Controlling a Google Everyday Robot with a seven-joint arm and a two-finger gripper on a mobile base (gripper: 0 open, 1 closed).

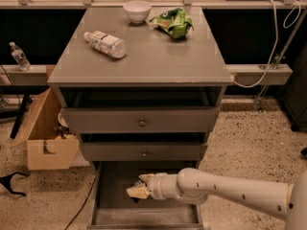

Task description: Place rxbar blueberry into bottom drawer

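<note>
The bottom drawer (pixel 112 209) is pulled open at the foot of the grey cabinet (pixel 144 61). My gripper (pixel 139 187) reaches in from the right and hangs over the drawer's floor, left of centre. Its tan fingers (pixel 135 192) hold a small dark bar, the rxbar blueberry (pixel 138 182), of which only a dark edge with pale marks shows. Whether the bar touches the drawer floor I cannot tell.
The two shallower drawers (pixel 142 122) above stand slightly open. On the cabinet top lie a clear bottle (pixel 105 43), a white bowl (pixel 137 11) and a green snack bag (pixel 172 23). A cardboard box (pixel 45 138) stands on the floor at the left.
</note>
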